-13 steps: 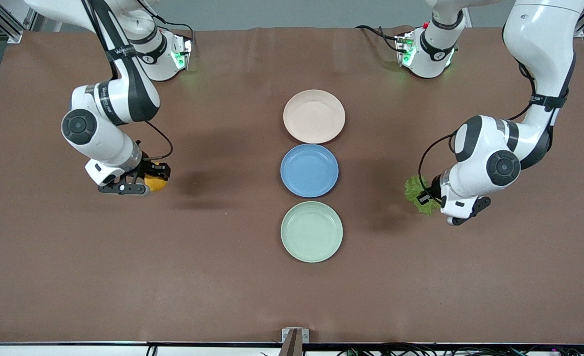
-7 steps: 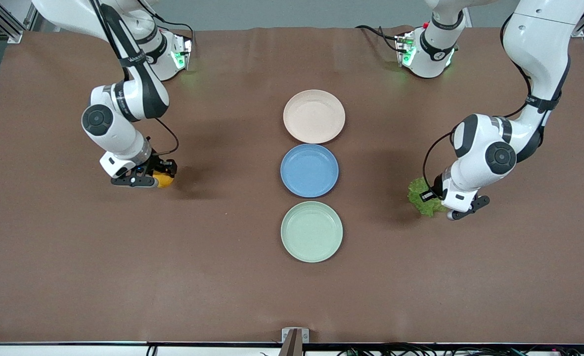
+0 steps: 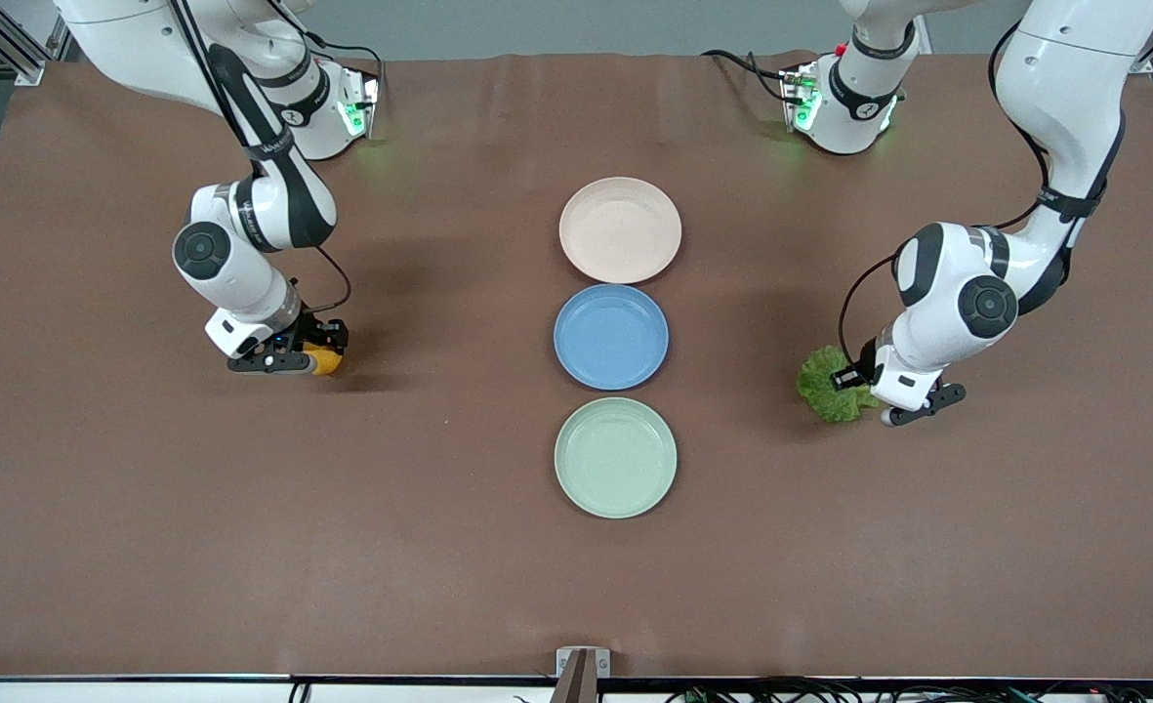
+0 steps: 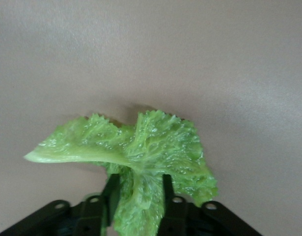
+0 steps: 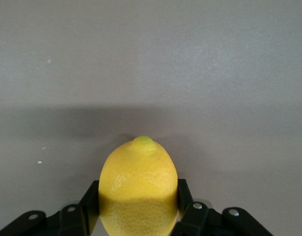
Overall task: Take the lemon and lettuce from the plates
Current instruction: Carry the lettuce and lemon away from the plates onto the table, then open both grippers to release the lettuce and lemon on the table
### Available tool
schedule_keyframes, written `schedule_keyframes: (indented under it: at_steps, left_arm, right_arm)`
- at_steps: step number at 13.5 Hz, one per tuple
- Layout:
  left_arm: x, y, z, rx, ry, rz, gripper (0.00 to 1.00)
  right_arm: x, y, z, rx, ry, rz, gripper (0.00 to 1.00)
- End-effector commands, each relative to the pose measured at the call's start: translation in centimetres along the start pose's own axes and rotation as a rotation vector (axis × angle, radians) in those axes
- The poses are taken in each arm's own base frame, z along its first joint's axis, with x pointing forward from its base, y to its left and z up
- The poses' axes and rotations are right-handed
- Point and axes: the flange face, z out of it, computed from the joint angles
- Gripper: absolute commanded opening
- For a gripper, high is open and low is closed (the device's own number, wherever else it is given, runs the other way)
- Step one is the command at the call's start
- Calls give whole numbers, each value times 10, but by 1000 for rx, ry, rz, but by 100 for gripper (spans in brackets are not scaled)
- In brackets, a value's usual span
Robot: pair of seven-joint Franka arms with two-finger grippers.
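My right gripper (image 3: 314, 353) is shut on the yellow lemon (image 3: 325, 360), low over the bare brown table toward the right arm's end. In the right wrist view the lemon (image 5: 138, 189) sits between both fingers (image 5: 91, 199). My left gripper (image 3: 847, 383) is letting go of the crinkled green lettuce (image 3: 826, 386), low over the table toward the left arm's end. In the left wrist view the leaf (image 4: 141, 157) lies loose between the parted fingers (image 4: 110, 191). The beige-pink plate (image 3: 620, 229) and the mint green plate (image 3: 615, 457) stand bare in the middle of the table.
A blue plate (image 3: 611, 337) stands bare between the two other plates. The brown table cover (image 3: 439, 547) spreads wide around them. The arm bases (image 3: 327, 93) stand along the table's edge farthest from the front camera.
Both grippers have dropped lower toward the table with their loads. The right one shifted a little toward the plates with the lemon; the left one lowered the lettuce close to the table.
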Motion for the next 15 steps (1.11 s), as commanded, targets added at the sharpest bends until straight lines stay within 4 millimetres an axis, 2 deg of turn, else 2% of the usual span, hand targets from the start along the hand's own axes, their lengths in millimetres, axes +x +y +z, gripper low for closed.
schedule_keyframes:
  at_steps: [1, 4, 5, 6, 7, 9, 11, 14, 15]
  left_arm:
    - [15, -11, -30, 14, 25, 7, 100]
    - [22, -10, -84, 70, -4, 39, 99]
    - [24, -10, -107, 81, -16, 60, 99]
    - [24, -10, -124, 93, -29, 81, 99]
    - [25, -9, -143, 93, -32, 92, 99]
    - [27, -12, -182, 56, -48, 103, 99]
    - [27, -30, -224, 64, -57, 153, 99]
    - [21, -61, -289, 41, -61, 204, 99]
    - [18, -68, -307, 26, -56, 206, 100]
  right_arm:
    - [-3, 22, 6, 6, -3, -20, 1]
    - [-4, 23, 12, 5, -11, -18, 5]
    - [-4, 23, 11, 5, -14, -17, 29]
    - [-3, 23, 10, 6, -13, -17, 94]
    - [-1, 23, 7, 6, -11, -15, 100]
    - [11, 21, -7, 7, -13, -17, 100]
    - [32, 19, -34, 8, -37, -20, 100]
    - [70, 18, -96, 7, -123, -25, 100]
    - [83, 19, -124, 5, -149, -27, 100]
